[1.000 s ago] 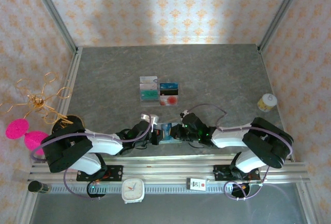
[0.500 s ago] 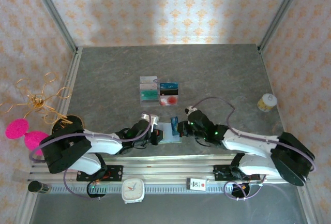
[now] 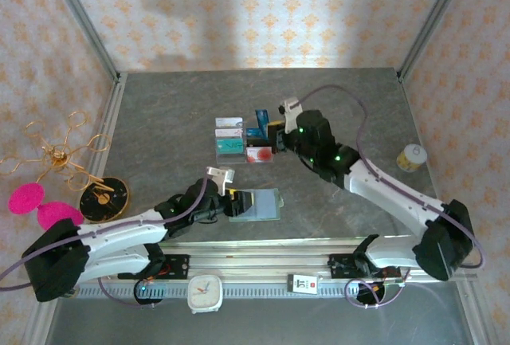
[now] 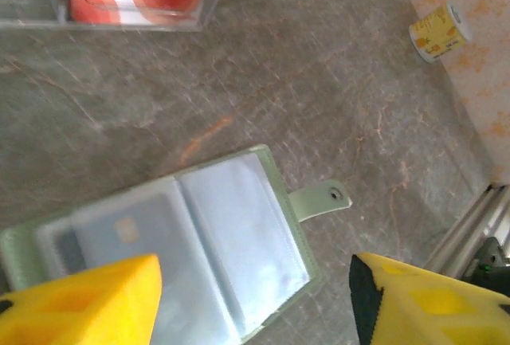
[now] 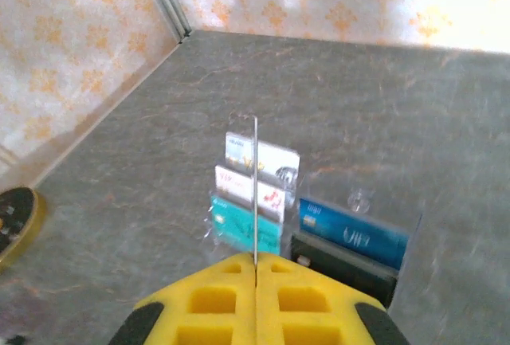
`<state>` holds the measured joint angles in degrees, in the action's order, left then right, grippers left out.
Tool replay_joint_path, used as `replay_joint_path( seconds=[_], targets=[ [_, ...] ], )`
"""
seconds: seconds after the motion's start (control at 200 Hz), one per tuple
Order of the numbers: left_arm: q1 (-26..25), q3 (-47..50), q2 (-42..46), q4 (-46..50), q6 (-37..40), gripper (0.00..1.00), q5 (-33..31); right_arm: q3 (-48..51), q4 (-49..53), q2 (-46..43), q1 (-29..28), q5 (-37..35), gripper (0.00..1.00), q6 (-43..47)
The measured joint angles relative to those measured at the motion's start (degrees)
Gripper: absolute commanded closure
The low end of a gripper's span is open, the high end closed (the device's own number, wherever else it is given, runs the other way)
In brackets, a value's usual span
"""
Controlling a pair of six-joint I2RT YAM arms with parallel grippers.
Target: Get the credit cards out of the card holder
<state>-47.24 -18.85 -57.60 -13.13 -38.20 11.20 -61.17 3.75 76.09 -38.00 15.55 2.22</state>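
Observation:
The sage-green card holder [image 3: 260, 205] lies open and flat on the table near the front edge. In the left wrist view its clear sleeves [image 4: 239, 233] face up, and a pale blue credit card [image 4: 119, 237] sits in the left sleeve. My left gripper [image 3: 233, 200] is open at the holder's left side, its yellow fingers [image 4: 88, 301] spread across it. My right gripper [image 3: 272, 128] is shut on a blue credit card [image 3: 260, 117], held upright above the card stand. That card shows edge-on as a thin line [image 5: 255, 190] in the right wrist view.
A clear stand [image 3: 243, 142] at mid-table holds white [image 5: 259, 154], red-and-white [image 5: 251, 190], teal [image 5: 239, 229] and dark-blue [image 5: 355, 233] cards. A yellow can [image 3: 412, 157] stands at the right. A black disc [image 3: 104, 198] lies at the left, a white clock [image 3: 205, 293] on the front rail.
The right gripper pulled a blue card from the holder and carried it away to above the card stand. The left gripper opened and rose, and the holder now lies flat and open.

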Motion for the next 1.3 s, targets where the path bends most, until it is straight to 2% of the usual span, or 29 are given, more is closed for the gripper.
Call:
replay_joint_path(
  seconds=[0.12,0.14,0.185,0.37,0.42,0.586,0.811,1.301],
  targets=[
    [1.7,-0.9,2.6,3.6,0.8,0.22,-1.0,-7.0,5.3,5.4,2.3,6.5,1.0,9.9],
    [1.9,-1.1,2.8,4.0,0.9,0.17,-1.1,-8.2,6.1,6.3,2.6,7.6,1.0,11.5],
    [2.3,-2.1,3.1,5.4,1.1,0.14,-1.5,-10.9,8.2,8.3,3.1,9.9,1.0,14.9],
    [2.8,-6.1,3.6,9.1,2.5,0.09,-3.7,-26.9,19.4,18.7,4.3,16.6,1.0,28.3],
    [2.9,-7.1,3.9,10.0,3.4,0.01,-4.6,-32.9,23.0,22.7,4.7,18.0,1.0,32.1],
    [3.4,-8.6,5.0,11.5,5.2,0.01,-8.0,-45.9,34.2,34.0,6.0,19.7,1.0,42.5],
    [3.7,-9.9,6.1,14.3,6.6,0.01,-14.4,-46.8,43.3,38.4,6.9,18.3,1.0,51.4],
    [4.7,-10.3,10.6,15.3,8.2,0.01,-21.0,-45.5,44.5,37.6,8.7,15.7,1.0,60.3]
  ],
)
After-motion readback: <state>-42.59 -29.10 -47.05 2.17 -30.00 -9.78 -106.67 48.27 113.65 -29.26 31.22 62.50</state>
